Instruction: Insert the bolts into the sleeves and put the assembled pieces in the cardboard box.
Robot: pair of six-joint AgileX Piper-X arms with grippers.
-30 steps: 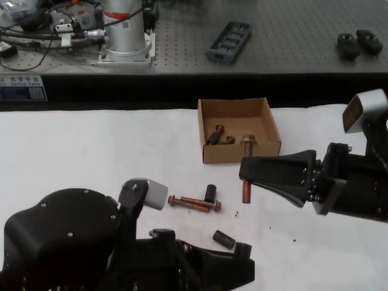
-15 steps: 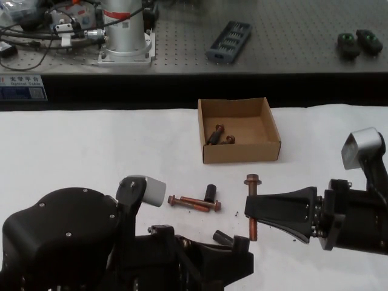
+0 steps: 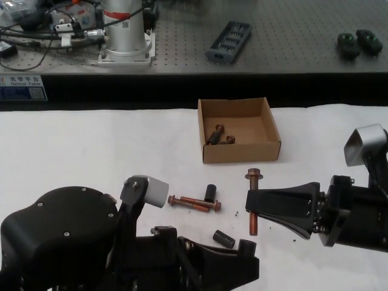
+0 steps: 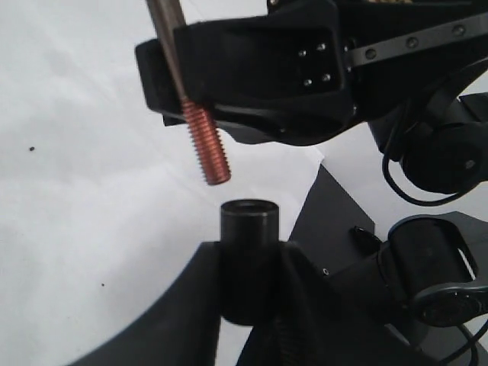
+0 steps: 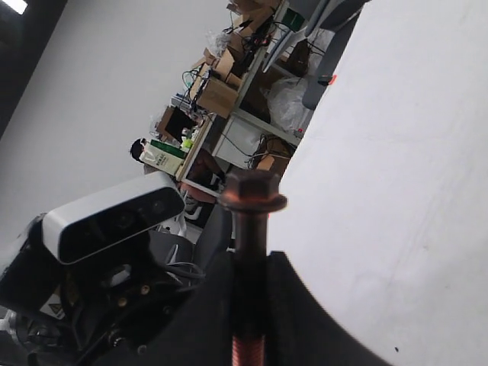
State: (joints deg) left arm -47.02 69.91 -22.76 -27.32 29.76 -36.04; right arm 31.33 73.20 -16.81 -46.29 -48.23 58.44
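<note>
Right gripper is clamped on the copper bolt mid-shank. Its threads hang just above the black sleeve, which the left gripper pinches upright. Both look like stiff, light, slick metal, so I'd squeeze the sides firmly and leave the ends free.

So the bench has a white cover over it. Sitting right on that is an open cardboard box toward the back. Nearer the front, two bolts lie side by side with their heads pointing opposite ways, and a short black sleeve stands just beside their right ends. A few dark specks lie near them. Behind is a grey perforated table with a metal post, a black rack and cables.
</note>
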